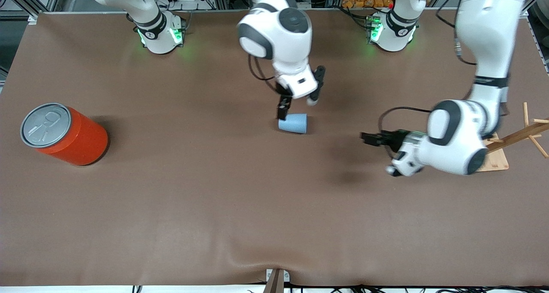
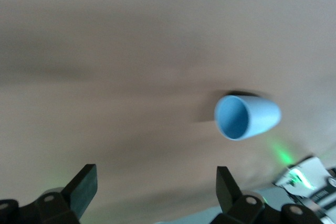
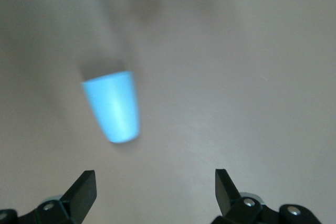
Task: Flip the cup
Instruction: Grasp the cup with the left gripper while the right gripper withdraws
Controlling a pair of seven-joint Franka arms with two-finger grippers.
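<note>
- Front view: the cup (image 1: 293, 123) lies on its side at the centre of the table (image 1: 214, 190), its wide mouth toward the left arm's end.
- The right gripper (image 1: 300, 101) hangs well above the cup, fingers spread, holding nothing.
- The left gripper (image 1: 372, 139) is at centre right of the frame, pointing at the cup but well apart from it; this view does not show how its fingers stand.
- An orange can (image 1: 64, 134) stands at left; a wooden rack (image 1: 514, 140) at the right edge.
- Left wrist view: fingers (image 2: 81, 187) spread; the cup (image 2: 247, 116) shows its open mouth at centre right.
- Right wrist view: fingers (image 3: 81, 190) spread; the cup (image 3: 115, 106) lies at centre left, ungripped.
</note>
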